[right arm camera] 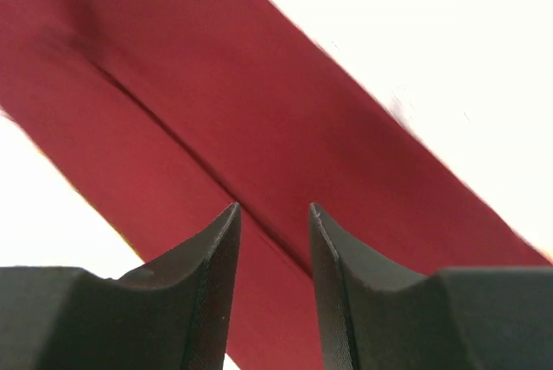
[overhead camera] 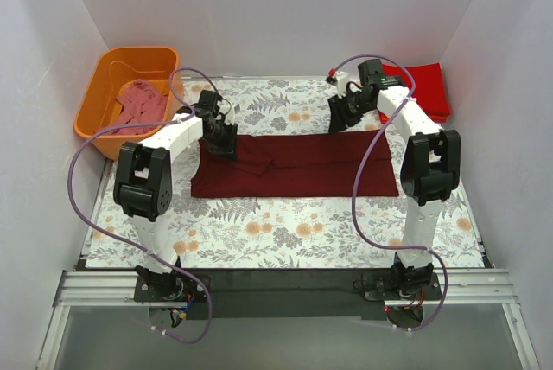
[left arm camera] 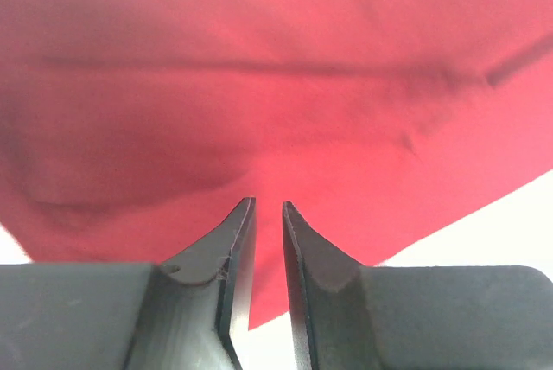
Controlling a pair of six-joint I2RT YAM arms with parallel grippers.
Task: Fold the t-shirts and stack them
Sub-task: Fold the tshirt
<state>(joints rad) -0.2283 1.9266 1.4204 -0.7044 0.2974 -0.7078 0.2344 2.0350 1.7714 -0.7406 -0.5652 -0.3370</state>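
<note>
The dark maroon t-shirt (overhead camera: 294, 165) lies folded into a long flat strip across the middle of the floral table. My left gripper (overhead camera: 220, 141) hovers at its far left corner. In the left wrist view its jaws (left arm camera: 268, 203) stand a narrow gap apart, with the shirt (left arm camera: 276, 85) flat beneath them and nothing pinched. My right gripper (overhead camera: 341, 115) is over the strip's far edge, right of centre. It is open (right arm camera: 274, 206) above a fold line in the shirt (right arm camera: 216, 128). Folded bright red t-shirts (overhead camera: 423, 89) lie at the back right. A dusty pink t-shirt (overhead camera: 143, 102) lies crumpled in the tub.
An orange plastic tub (overhead camera: 95, 102) stands at the back left corner, beside the left arm's elbow. White walls close in the table on three sides. Purple cables loop off both arms. The floral cloth (overhead camera: 285, 232) shows bare in front of the maroon strip.
</note>
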